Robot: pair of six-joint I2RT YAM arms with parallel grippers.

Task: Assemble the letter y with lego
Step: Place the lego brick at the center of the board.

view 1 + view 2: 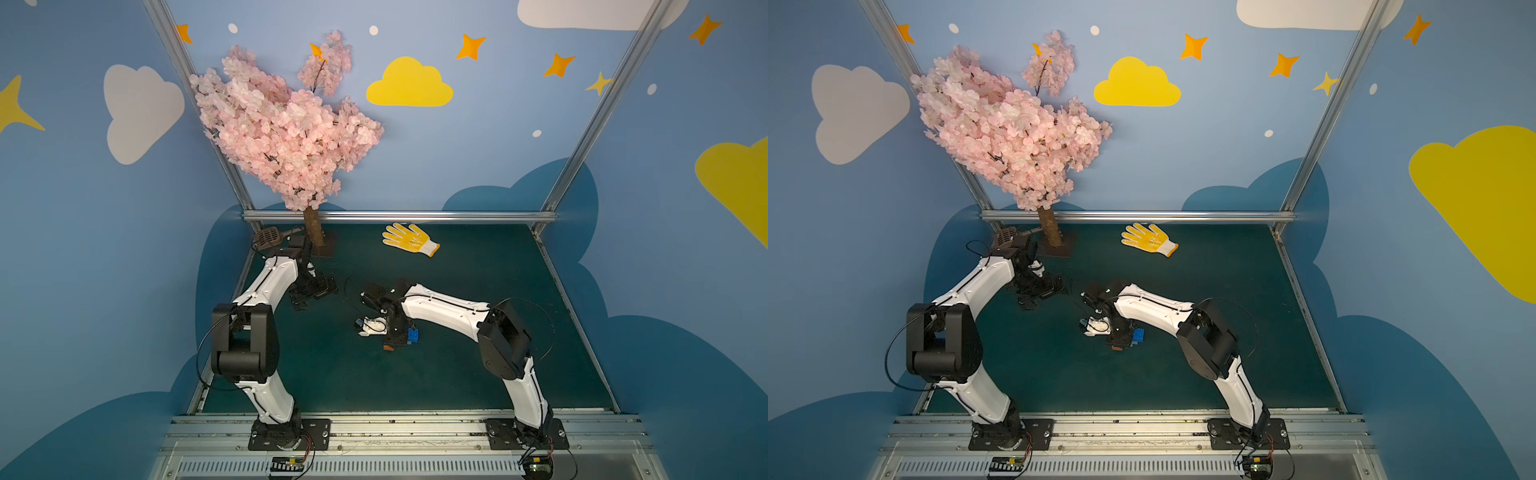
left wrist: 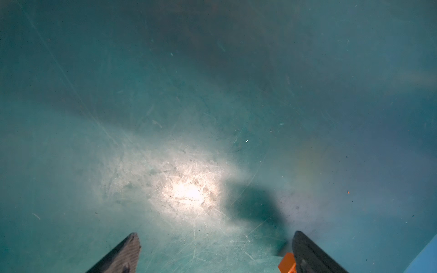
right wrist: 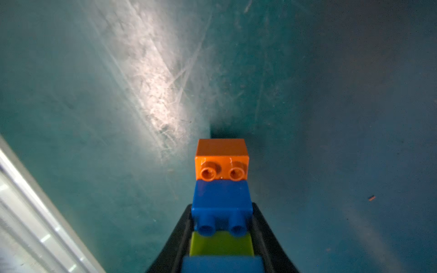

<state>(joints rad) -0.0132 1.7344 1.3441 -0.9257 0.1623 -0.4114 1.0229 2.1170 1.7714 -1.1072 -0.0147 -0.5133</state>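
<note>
Lego (image 1: 413,335) lies just below the middle of the frame in both top views. Only a blue corner and an orange tip show from under the right gripper (image 1: 392,343), which hides the rest, and no pink brick can be seen. The left gripper (image 1: 309,291) is up and to the left of it, well apart, close to the tree (image 1: 286,124).

In the left wrist view, the left gripper (image 2: 216,236) has its jaws spread wide with green mat (image 2: 212,94) between them and just an orange brick's corner showing beside the right finger, so it holds nothing.

In the right wrist view, the right gripper (image 3: 221,208) is clamped on the sides of a brick row. Lime green brick (image 3: 221,243) and dark blue brick (image 3: 221,198) sit between its fingers (image 3: 264,236), and the orange brick (image 3: 222,163) juts past the tips. A wider blue piece nearest the camera is too blurred to identify.

The row's long axis runs straight out along the fingers, orange end farthest. The right arm therefore likely governs the next move, since the left would first have to cross toward the frame's middle.
</note>
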